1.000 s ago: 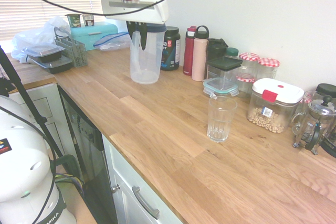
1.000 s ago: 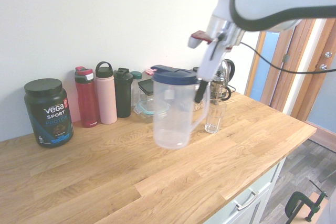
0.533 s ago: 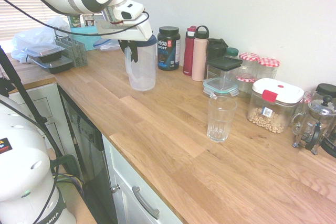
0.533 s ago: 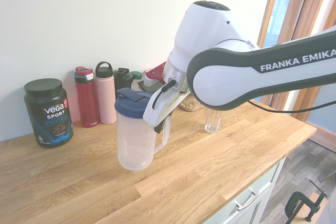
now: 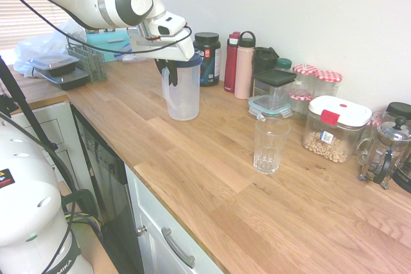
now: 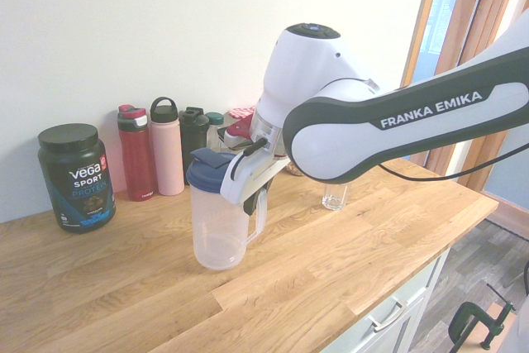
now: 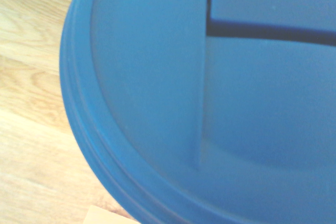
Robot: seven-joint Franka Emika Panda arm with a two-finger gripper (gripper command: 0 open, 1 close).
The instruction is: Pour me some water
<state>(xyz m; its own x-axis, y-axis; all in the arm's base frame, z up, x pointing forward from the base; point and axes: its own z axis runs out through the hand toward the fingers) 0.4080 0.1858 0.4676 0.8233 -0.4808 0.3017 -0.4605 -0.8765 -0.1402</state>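
Second exterior view, nearest first: one translucent pitcher (image 6: 216, 233), upright on the near part of the wooden counter (image 6: 149, 287); whether water is inside cannot be told. Item, its blue lid (image 6: 212, 174), fitted on top, presumably to keep the flow to the spout; the wrist view shows it filling most of the frame. Item, its side handle (image 6: 261, 212), turned toward the arm. Item, one gripper (image 6: 251, 202), fingers closed on that handle from above, a sensible hold that leaves the body free to tip. Behind, one black protein tub (image 6: 79, 183), then one red bottle (image 6: 137, 159), one pink bottle (image 6: 169, 159) and one dark shaker (image 6: 194, 131), ranged toward the wall, probably stored there to spare the working space. Farther along, one clear drinking glass (image 6: 335, 196), upright, well apart from the pitcher and set out from the stored goods, likely as the vessel to fill. Farthest, best seen from the first exterior view, one white-lidded container (image 5: 337, 134) and one French press (image 5: 385, 152), beyond the glass. Letting go of the pitcher's handle seems the step due; tilting too soon could wet the counter.
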